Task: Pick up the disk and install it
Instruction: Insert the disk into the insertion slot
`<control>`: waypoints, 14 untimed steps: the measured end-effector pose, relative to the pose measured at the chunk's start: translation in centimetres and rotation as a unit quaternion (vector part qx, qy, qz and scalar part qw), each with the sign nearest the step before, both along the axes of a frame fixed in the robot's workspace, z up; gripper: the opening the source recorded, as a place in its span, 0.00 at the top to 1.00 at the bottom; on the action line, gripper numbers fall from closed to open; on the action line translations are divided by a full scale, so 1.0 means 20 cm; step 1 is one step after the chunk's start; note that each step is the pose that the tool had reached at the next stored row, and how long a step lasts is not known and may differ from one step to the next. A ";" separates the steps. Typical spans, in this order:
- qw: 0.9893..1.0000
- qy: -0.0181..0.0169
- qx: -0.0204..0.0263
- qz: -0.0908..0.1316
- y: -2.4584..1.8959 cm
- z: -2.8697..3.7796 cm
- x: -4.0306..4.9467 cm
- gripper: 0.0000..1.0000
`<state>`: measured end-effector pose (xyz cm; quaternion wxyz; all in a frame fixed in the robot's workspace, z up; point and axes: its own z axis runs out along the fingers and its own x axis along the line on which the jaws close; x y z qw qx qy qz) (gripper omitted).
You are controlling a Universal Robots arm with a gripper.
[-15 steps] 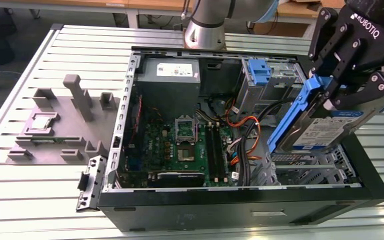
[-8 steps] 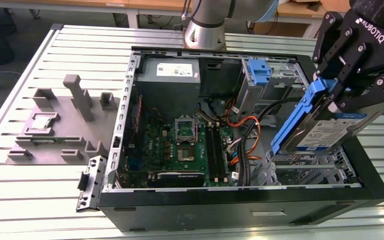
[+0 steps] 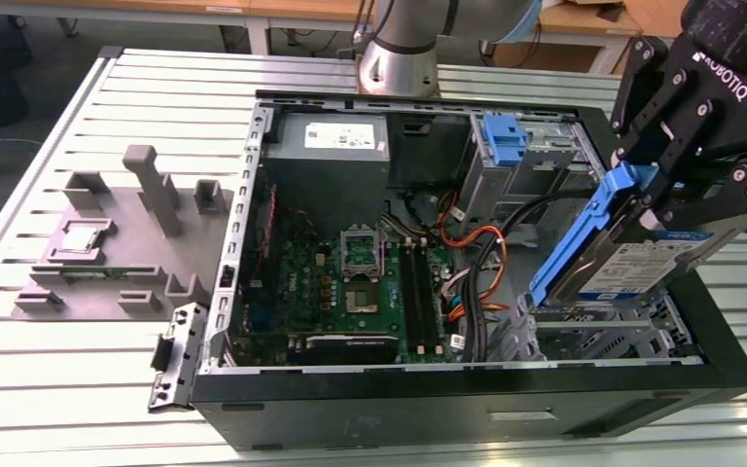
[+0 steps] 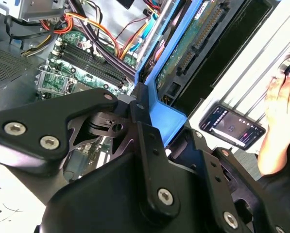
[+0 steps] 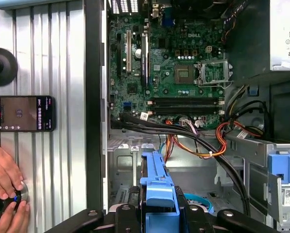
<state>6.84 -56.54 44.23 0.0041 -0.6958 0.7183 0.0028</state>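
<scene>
The black two-finger gripper point(image 3: 653, 190) is clenched on the disk point(image 3: 633, 268), a flat silver-grey hard drive with a white and blue label framed by a blue plastic carrier. The jaws press on the carrier's upper end, which also appears between them in both wrist views point(image 4: 149, 111) point(image 5: 159, 213). The disk hangs tilted over the open black computer tower case point(image 3: 478, 389), above the bare metal drive cage point(image 3: 594, 336) at the exterior view's right, and is not seated. The green motherboard point(image 3: 361, 282) lies exposed in the case floor. A separate blue plastic bracket point(image 3: 504, 136) sits in the upper bay near the grey power supply point(image 3: 335, 136). Outside the case, on the slatted metal table point(image 3: 75, 370), rest a grey moulded fixture point(image 3: 127, 233) and a dark smartphone point(image 5: 21, 113). A person's hand point(image 5: 4, 174) rests just beside the phone.
</scene>
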 end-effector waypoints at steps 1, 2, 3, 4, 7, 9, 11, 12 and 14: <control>1.000 0.000 0.000 0.000 -0.002 -0.004 0.000 0.64; 1.000 0.000 0.000 0.000 -0.004 -0.007 0.001 0.64; 1.000 0.000 0.000 0.000 -0.006 -0.010 0.001 0.64; 1.000 0.000 0.000 0.000 -0.007 -0.012 0.001 0.64; 1.000 0.000 0.000 0.000 -0.011 -0.021 0.001 0.64; 1.000 0.000 0.000 0.000 -0.012 -0.027 0.001 0.64; 1.000 0.000 0.000 0.000 -0.013 -0.032 0.001 0.64; 1.000 0.000 0.000 0.000 -0.013 -0.035 0.001 0.64; 1.000 0.000 0.000 0.000 -0.013 -0.044 0.002 0.64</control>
